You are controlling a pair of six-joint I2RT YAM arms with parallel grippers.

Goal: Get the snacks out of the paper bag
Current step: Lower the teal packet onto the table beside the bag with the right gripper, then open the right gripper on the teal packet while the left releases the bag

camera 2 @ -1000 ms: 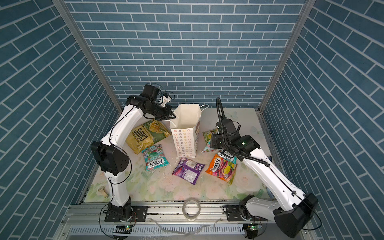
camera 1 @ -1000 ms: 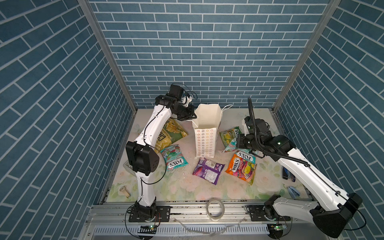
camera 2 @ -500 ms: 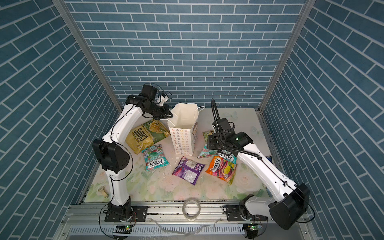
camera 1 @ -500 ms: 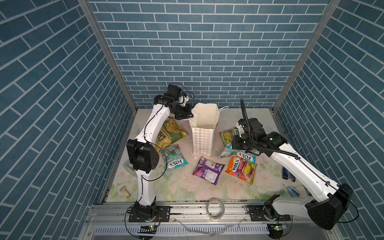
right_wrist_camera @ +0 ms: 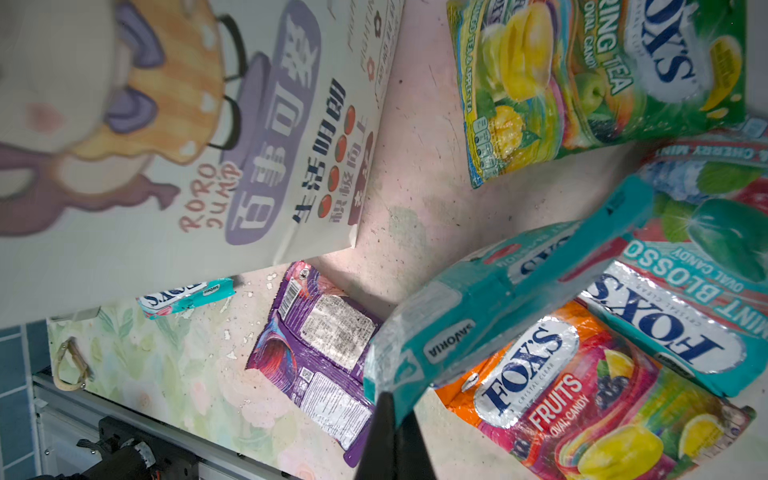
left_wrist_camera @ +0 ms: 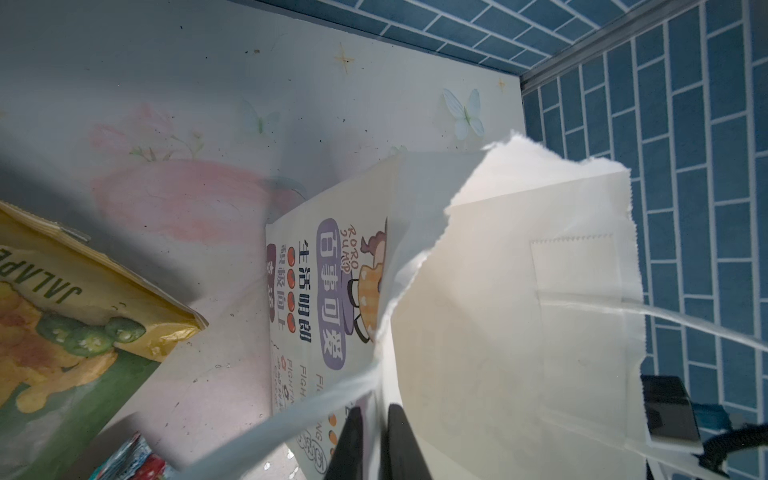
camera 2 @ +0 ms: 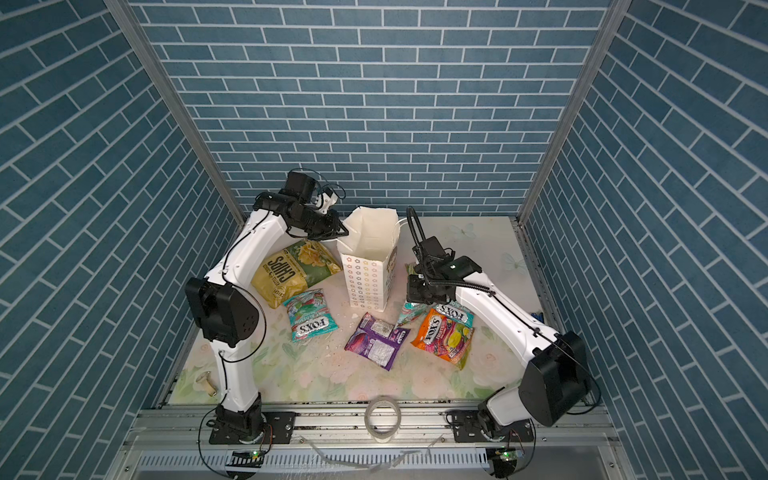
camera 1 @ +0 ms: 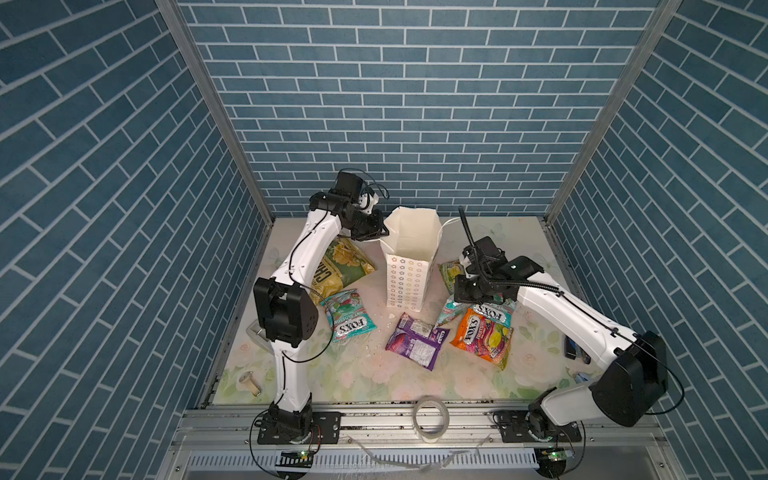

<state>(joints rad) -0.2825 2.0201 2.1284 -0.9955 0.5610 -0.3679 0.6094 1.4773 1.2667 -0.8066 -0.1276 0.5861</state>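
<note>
The paper bag stands upright near the middle of the worktop's back edge with its mouth open. It is tall and white, with rows of small coloured rings on the front and a cartoon face with purple lettering on the side. The left gripper sits at the bag's left rim, fingers a sliver apart with the paper wall between them. I can't tell whether they pinch it.

Just right of the bag, the right gripper is clamped on the edge of a teal FOX'S packet, held tilted over the orange packet. The glossy yellow-olive chips bag and a second teal packet lie toward the left edge. The purple packet lies in front of the bag. The yellow-green packet and a third teal packet lie to its right.
</note>
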